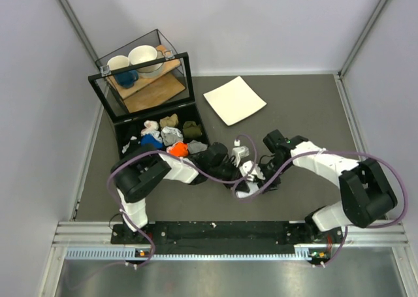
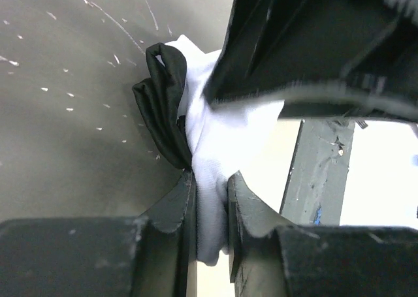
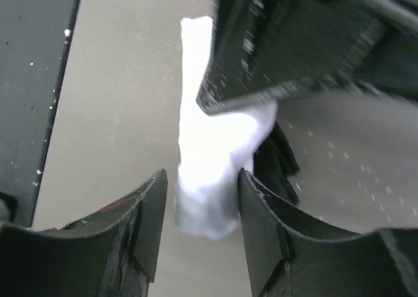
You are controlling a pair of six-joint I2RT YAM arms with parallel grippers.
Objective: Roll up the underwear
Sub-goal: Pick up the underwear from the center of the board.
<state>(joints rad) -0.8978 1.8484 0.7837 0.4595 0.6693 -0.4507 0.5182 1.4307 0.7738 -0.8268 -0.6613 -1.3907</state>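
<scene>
The underwear (image 2: 228, 134) is white fabric with a black band (image 2: 160, 101), bunched up and hanging between the two grippers above the grey table. My left gripper (image 2: 210, 179) is shut on its white part. The right gripper (image 3: 202, 179) stands open around the lower end of the underwear (image 3: 209, 160), with a gap showing beside the left finger. In the top view both grippers meet near the table's middle, left gripper (image 1: 235, 168) and right gripper (image 1: 260, 171), with the underwear (image 1: 249, 173) between them.
A white square plate (image 1: 234, 100) lies at the back centre. A black tray (image 1: 127, 128) with several small cloth bundles sits back left, behind it a glass case (image 1: 147, 75) holding mugs and a bowl. Purple cables loop around both arms.
</scene>
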